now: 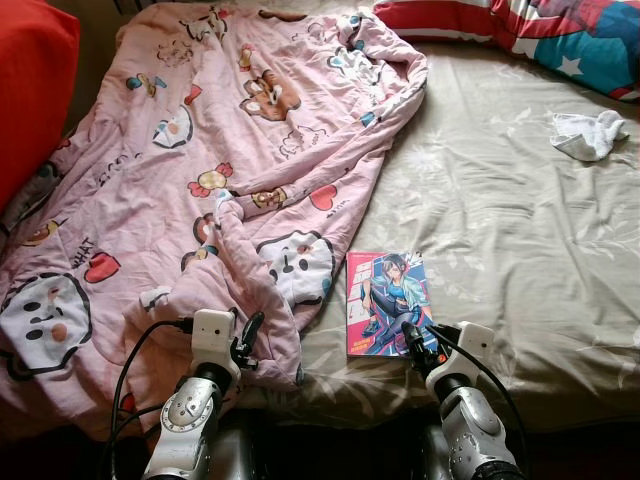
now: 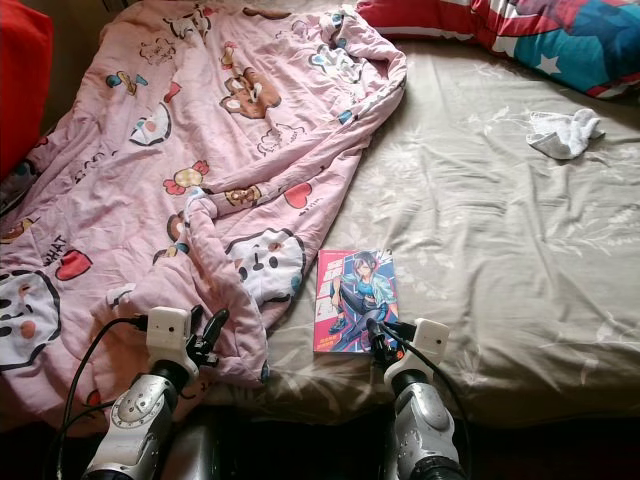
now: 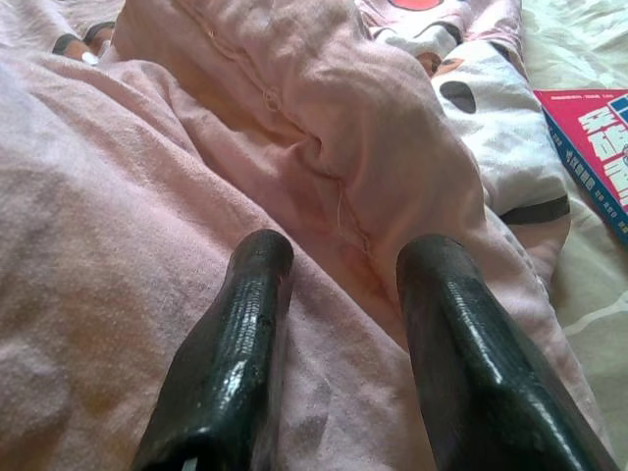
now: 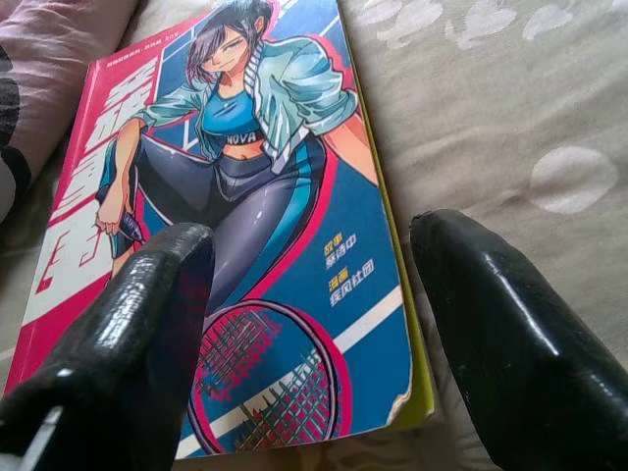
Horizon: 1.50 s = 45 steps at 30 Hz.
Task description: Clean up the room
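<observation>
Here the right gripper hangs open and empty, its 2 fingers straddling the near corner of the book on the bed; the left gripper, open too, rests over the pink blanket.

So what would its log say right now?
left gripper: open over pink cartoon-print blanket | right gripper: open over pink-and-blue comic book | nothing held
</observation>
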{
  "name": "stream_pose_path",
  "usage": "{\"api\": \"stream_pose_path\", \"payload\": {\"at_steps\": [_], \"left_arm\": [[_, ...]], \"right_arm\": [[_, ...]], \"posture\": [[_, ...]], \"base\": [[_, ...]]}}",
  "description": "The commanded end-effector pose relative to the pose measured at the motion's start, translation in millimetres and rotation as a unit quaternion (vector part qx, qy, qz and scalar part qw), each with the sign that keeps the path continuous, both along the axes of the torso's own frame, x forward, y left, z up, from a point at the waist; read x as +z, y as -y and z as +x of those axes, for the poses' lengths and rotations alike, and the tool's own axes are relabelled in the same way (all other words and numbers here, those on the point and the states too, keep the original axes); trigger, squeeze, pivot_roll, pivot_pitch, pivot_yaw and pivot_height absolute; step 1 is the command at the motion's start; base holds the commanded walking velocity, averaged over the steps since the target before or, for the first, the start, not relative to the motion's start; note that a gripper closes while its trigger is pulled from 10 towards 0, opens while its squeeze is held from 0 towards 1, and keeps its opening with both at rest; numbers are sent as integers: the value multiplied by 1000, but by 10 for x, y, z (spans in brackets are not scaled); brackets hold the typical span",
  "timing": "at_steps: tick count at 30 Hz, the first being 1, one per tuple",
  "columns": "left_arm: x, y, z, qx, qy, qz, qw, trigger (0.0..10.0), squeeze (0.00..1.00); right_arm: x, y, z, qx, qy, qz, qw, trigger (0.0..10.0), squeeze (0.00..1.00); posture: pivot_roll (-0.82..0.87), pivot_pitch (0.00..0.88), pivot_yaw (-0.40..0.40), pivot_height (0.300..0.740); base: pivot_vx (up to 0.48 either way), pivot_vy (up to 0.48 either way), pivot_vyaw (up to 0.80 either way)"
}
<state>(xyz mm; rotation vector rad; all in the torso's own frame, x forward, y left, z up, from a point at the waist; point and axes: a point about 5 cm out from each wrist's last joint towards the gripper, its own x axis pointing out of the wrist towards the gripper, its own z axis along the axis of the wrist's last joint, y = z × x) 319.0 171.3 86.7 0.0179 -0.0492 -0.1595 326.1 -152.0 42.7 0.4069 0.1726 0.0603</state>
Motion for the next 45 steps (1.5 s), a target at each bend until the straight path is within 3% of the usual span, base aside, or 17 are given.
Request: {"api": "stream_pose_path", "payload": {"at_steps": [1,8,16,29,38,39,41,42,45], "left_arm": [[-75,-49,-62,1,-17,11,1000,10000,0],[-75,-62,-72,-2,-17,15,1000,10000,0],[-69,-35,-68,-10,-16,20,1000,10000,0],[-78,-25,-73,-15,-18,22,999,10000,0],[-81,-23,-73,-15,-19,23,999,10000,0],[-82,-24,-74,-15,-20,23,999,10000,0],[-84,-26,-73,-15,-20,23,999,10000,0],[-84,-25,-72,-15,-20,24,999,10000,0],[-87,-12,-65,-16,-21,23,999,10000,0]], "right_arm": [[-152,-26,-101,0,-34,23,999,10000,0],[-211,-31,-148,-4,-45,44,998,10000,0],[-312,-96,-230,17,-64,102,993,10000,0],[-395,-236,-323,74,-76,137,985,10000,0],[-435,-245,-360,73,-84,148,983,10000,0],[-430,-241,-358,72,-81,151,983,5569,0],[-416,-232,-350,71,-75,155,983,745,0],[-410,-228,-345,71,-73,155,983,0,0],[-396,-215,-333,72,-69,155,983,0,0]], "posture": [[3,334,53,566],[5,340,60,566],[4,339,65,566],[4,335,70,566],[6,337,72,566],[6,337,72,566],[5,337,72,566],[5,337,72,566],[-1,336,72,566]], "base": [[0,0,0],[0,0,0],[0,0,0],[0,0,0],[0,0,0],[0,0,0],[0,0,0],[0,0,0],[0,0,0]]}}
